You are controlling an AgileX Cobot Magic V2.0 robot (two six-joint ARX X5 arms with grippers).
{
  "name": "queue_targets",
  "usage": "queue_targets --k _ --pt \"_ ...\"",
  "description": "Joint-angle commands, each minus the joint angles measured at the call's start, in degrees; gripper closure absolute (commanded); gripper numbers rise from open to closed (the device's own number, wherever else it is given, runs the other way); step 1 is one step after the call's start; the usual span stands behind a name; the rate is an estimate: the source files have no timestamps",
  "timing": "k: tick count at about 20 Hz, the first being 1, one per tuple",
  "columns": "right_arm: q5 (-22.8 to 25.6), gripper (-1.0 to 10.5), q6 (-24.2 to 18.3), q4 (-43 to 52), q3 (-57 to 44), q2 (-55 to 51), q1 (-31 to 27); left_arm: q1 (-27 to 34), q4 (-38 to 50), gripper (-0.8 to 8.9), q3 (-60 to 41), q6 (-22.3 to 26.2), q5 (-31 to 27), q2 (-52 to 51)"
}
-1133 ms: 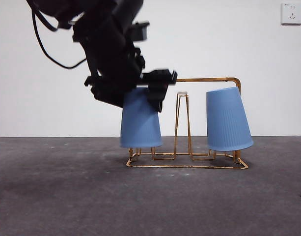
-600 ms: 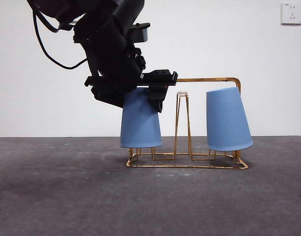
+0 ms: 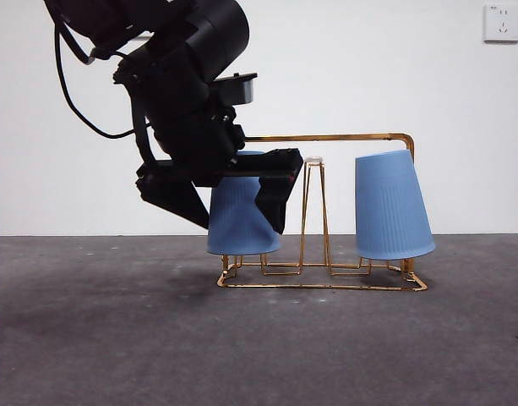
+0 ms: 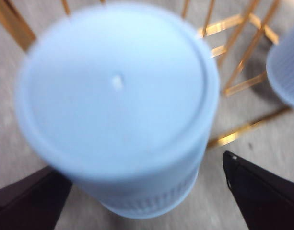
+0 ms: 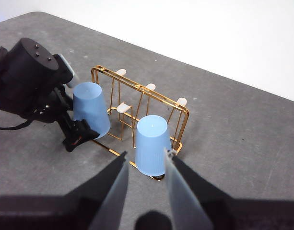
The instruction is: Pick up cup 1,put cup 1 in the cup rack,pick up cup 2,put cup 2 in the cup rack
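Left tool (image 3: 233, 199) released, jaws straddling but clear of left cup (image 3: 242, 216) inverted on rack (image 3: 326, 279); right cup (image 3: 392, 207) likewise inverted; right tool (image 5: 144, 165) released, well above counter (image 3: 115, 338).

We see a dark grey table (image 3: 115, 338), a plain white wall (image 3: 411, 68), and a white wall socket (image 3: 502, 23) high up.

Left arm low and working, right arm high and waiting.
Left pincer (image 3: 233, 199) tilted down, jaws spread wide apart with clear gaps either side, gripping nothing. Right pincer (image 5: 146, 179) held high above the bench, jaws parted, nothing between them.
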Motion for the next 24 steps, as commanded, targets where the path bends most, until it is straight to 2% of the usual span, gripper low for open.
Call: queue_targets --k 1,5,13,17,24 --pt "0.0 8.2 0.6 0.2 -0.1 -0.1 0.0 0.2 -3.0 2.71 0.2 -0.5 1.2 0.0" --pt "0.0 8.2 0.6 0.2 0.0 0.0 0.0 0.1 -8.0 2.79 0.2 -1.0 4.6 -1.6" --pt "-0.2 8.2 1.0 -1.3 -0.1 0.0 0.0 -1.7 -20.4 2.79 0.2 -2.5 4.8 -10.0" --pt "-2.1 8.2 2.6 -4.2 -0.1 0.1 0.0 -3.2 -28.3 2.79 0.2 -2.9 6.6 -17.7" --pt "-7.1 8.2 5.8 -9.2 -0.1 0.8 0.0 -5.8 -37.1 2.79 0.2 -3.1 13.5 -32.2"
